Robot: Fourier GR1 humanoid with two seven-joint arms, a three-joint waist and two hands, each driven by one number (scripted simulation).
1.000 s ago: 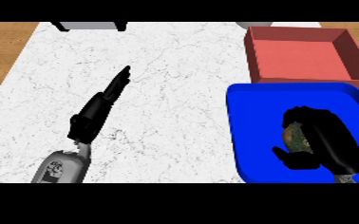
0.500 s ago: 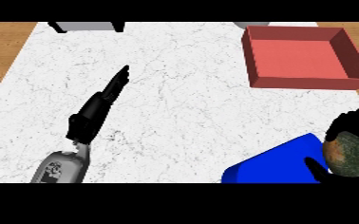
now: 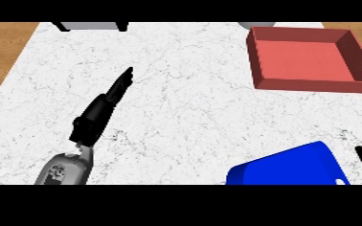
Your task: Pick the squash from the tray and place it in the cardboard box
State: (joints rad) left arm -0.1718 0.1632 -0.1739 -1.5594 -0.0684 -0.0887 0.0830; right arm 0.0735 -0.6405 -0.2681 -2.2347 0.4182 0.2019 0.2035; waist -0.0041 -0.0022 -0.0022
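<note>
Logged left hand (image 3: 99,112) flat, fingers pressed together, parked clear of box (image 3: 304,57). Saw tray (image 3: 290,165) tilted, no squash; cannot tell right hand (image 3: 358,152) state.

Kitchen: white marble counter (image 3: 191,100)

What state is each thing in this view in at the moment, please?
Left hand: open, fingers straight, over the counter, holding nothing.
Right hand: only a sliver at the view's right edge; state unclear.
Blue tray: skewed, cut by the lower edge; contents unseen.
Red box: open-topped, empty.
Squash: not visible.
</note>
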